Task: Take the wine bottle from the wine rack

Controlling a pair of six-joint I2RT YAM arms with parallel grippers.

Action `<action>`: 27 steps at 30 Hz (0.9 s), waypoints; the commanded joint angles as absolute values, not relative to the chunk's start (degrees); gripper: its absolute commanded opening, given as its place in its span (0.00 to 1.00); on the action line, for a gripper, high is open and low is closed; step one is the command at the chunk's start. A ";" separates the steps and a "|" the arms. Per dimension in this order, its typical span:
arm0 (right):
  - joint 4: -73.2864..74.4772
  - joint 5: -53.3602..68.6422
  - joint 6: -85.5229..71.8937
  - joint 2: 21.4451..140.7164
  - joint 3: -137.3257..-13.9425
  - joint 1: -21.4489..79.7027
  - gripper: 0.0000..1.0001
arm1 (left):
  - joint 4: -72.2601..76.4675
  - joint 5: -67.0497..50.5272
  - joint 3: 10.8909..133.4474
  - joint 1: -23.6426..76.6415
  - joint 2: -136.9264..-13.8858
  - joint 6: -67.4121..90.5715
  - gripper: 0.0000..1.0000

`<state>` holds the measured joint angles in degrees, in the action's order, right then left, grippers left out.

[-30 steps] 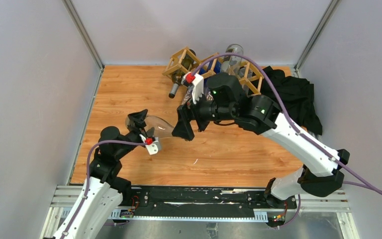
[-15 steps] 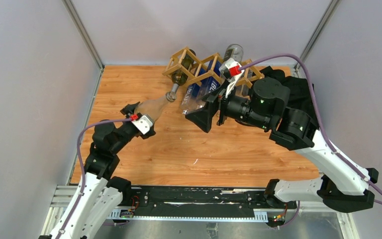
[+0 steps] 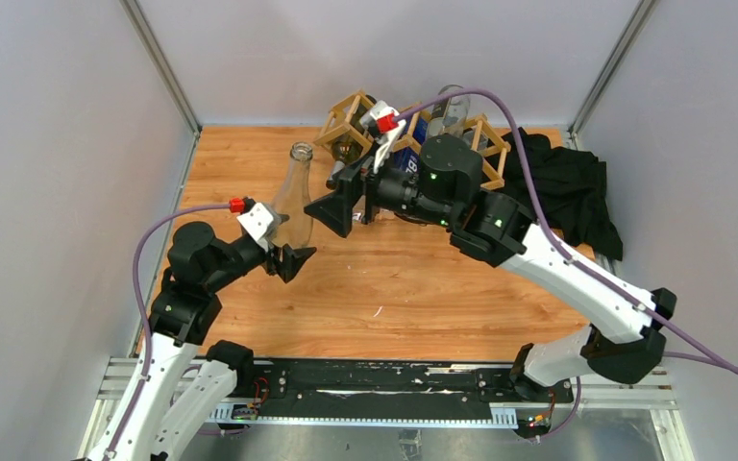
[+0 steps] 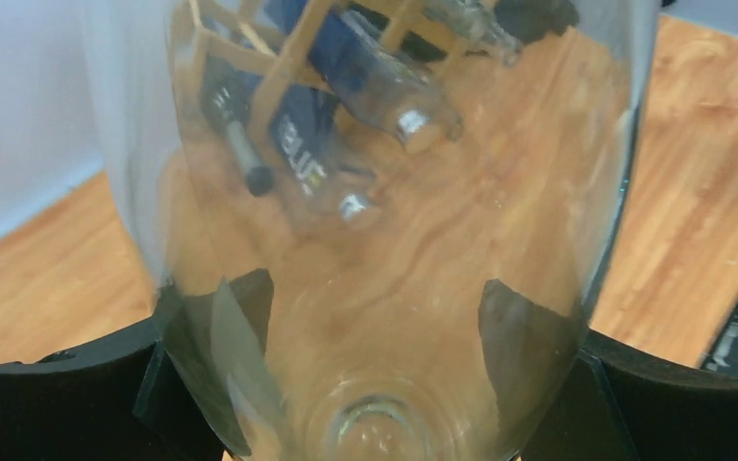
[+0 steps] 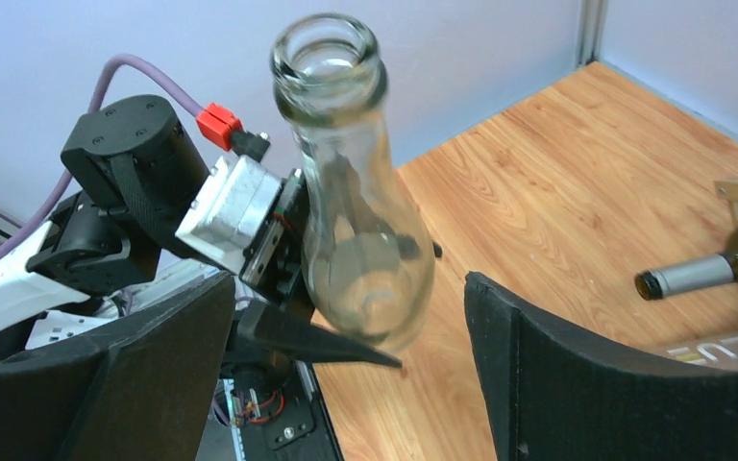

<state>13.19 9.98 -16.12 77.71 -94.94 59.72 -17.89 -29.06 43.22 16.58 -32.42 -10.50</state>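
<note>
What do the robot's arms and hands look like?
The left arm and right arm have white links and black joints. The left hand and right hand carry broad black wedge fingers, a white block with a red plug, and a purple cable.

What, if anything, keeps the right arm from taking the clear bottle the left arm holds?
Likely nothing, so yes. The right fingers stand open and face the clear bottle; the left fingers clamp only its lower body, leaving the neck free.
</note>
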 commanded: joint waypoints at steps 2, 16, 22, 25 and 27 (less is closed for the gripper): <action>5.19 13.60 -17.54 80.81 -98.88 59.24 0.91 | -14.37 -35.85 47.99 16.44 -31.31 -3.56 0.00; 1.64 12.08 -18.46 89.52 -104.85 59.24 0.60 | -15.73 -42.34 47.95 16.44 -30.56 -0.26 0.00; 4.45 10.74 -18.45 91.36 -106.77 59.33 0.00 | -17.17 -41.84 47.57 16.38 -30.21 -0.88 0.23; 4.68 9.83 -17.74 91.04 -105.95 59.30 0.00 | -17.35 -40.55 47.27 16.43 -30.28 1.10 0.98; 4.85 9.60 -17.24 90.90 -105.74 59.33 0.00 | -16.52 -39.65 47.05 16.44 -30.43 3.15 1.00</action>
<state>5.21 11.77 -17.96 90.89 -104.53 59.61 -23.18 -39.62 44.05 16.43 -31.75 0.49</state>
